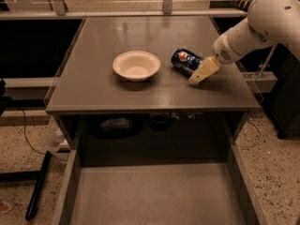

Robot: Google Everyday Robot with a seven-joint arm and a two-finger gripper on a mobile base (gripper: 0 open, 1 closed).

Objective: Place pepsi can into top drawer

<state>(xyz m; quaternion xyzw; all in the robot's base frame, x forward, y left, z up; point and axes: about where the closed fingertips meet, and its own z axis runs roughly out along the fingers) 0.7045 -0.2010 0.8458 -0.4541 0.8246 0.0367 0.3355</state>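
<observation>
Blue pepsi can (185,60) lies tipped beside the end effector (204,71) (grip unclear).

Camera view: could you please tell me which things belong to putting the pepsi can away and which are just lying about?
Job: pepsi can, on its side on the cabinet top; top drawer, pulled open; gripper, close beside the can.
Lying about: white bowl, on the cabinet top.

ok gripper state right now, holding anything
Gripper: open or closed cannot be told, nor whether it holds anything; it is down beside the pepsi can, which lies on the cabinet top.
</observation>
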